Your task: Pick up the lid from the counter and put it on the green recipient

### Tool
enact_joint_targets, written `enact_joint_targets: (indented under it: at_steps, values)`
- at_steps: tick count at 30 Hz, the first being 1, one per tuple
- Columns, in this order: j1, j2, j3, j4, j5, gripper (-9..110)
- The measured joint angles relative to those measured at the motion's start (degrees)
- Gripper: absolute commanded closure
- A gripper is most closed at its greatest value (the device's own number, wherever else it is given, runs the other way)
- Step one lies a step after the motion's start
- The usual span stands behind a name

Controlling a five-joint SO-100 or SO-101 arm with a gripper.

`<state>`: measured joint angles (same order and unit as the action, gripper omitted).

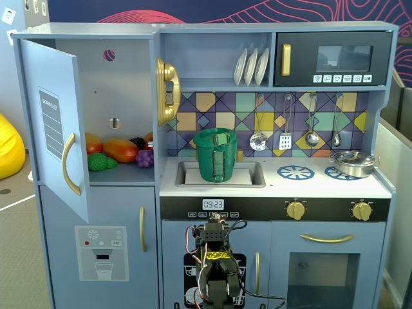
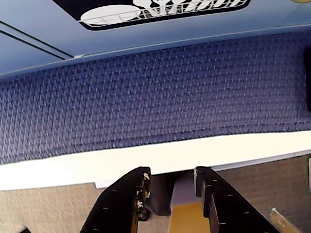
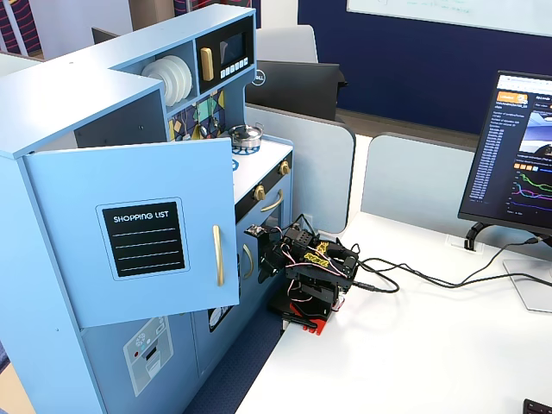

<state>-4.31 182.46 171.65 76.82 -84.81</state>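
Note:
The green recipient (image 1: 215, 161) stands upright in the sink (image 1: 254, 175) of the toy kitchen, its ribbed strap facing front. The lid (image 1: 215, 137), a dark-green disc with a small raised tab, lies on top of it, slightly tilted. In the other fixed view both are hidden behind the open cupboard door. My arm (image 1: 217, 264) is folded low in front of the kitchen, well below the counter; it also shows in the other fixed view (image 3: 312, 269). In the wrist view my gripper (image 2: 171, 171) is a little open and empty, over the white table edge (image 2: 73, 167) and blue carpet.
A shiny silver pot (image 1: 353, 162) sits on the right burner, next to a bare blue burner ring (image 1: 295, 172). The left cupboard door (image 1: 55, 122) stands open, with toy food (image 1: 119, 150) inside. A monitor (image 3: 517, 155) and cables lie on the white desk to the right.

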Motion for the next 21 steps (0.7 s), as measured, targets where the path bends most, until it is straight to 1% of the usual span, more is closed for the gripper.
enact_joint_targets:
  at_steps: [8, 21]
  values:
    - [2.4, 0.0, 0.0, 0.4, -1.4, 99]
    - [2.3, 0.0, 0.0, 0.4, -1.5, 99]
